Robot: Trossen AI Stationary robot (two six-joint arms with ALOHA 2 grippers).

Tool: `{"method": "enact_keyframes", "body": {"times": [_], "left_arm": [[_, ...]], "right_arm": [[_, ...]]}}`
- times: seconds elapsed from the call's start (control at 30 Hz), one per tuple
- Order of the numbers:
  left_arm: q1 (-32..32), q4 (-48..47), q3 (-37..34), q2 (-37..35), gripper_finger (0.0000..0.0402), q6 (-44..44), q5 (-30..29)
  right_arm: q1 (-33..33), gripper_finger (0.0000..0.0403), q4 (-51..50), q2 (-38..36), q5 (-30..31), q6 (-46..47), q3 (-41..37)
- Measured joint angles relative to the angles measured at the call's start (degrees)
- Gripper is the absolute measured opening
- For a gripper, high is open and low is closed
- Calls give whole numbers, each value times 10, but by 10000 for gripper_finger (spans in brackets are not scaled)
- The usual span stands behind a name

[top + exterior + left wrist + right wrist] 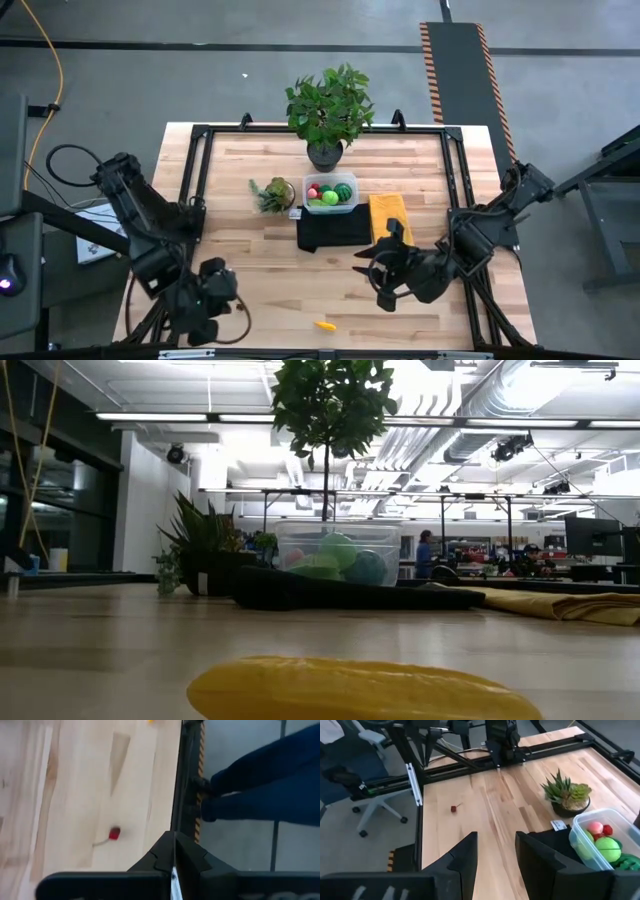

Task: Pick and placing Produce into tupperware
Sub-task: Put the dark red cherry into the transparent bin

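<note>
A: Nearest the front edge of the bench we see a yellow piece lying alone on the wood; in the low view it fills the foreground.

B: Just behind it we have both arms. The left end effector sits near the front left corner, its fingers pressed together on nothing. A small red cherry lies on the bare wood close by it; we also catch it from the right wrist.

A: The right end effector is right of centre, pointing left, and its fingers stand a narrow gap apart with nothing between them.

B: Farther back we find the black folded cloth with the yellow cloth just beside it on the right.

A: The tupperware rests at the cloth's far edge, and we count red, pink and green produce inside, including a dark striped ball.

B: Left of it is the small spiky plant, and behind, at the far edge, the big leafy plant.
</note>
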Motion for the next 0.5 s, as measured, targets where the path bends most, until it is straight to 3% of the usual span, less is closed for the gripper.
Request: {"method": "enact_keyframes", "body": {"times": [0.27, 0.5], "left_arm": [[-64, -54, 0, 29, 93, -68, -7], [-103, -60, 0, 71, 148, -122, -71]], "right_arm": [[-2, 124, 5, 0, -5, 8, 0], [-2, 124, 18, 0, -2, 10, 0]]}}
